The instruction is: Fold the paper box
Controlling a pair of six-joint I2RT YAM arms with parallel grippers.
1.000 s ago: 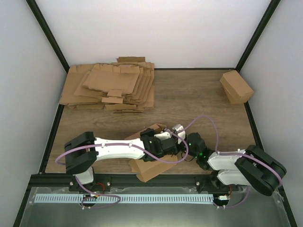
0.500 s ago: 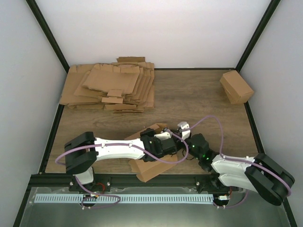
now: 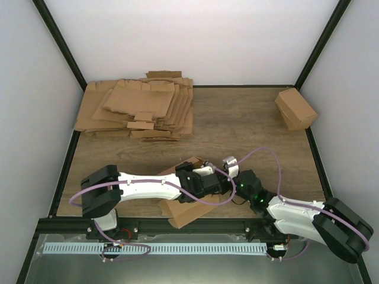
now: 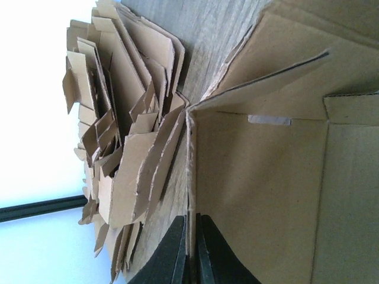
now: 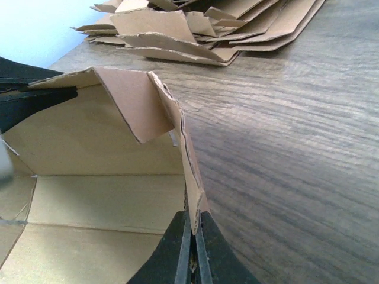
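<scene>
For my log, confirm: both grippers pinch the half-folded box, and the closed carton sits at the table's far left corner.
One error: the top view shows the closed carton at the far right corner. The left gripper and right gripper do pinch the box.

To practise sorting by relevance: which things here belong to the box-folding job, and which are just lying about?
In the job: paper box, left gripper, right gripper, both shut on it.
Lying about: pile of flat cardboard sheets, closed brown carton.

Top view looks down; close wrist views apparently share the paper box (image 4: pixel 260 195).
</scene>
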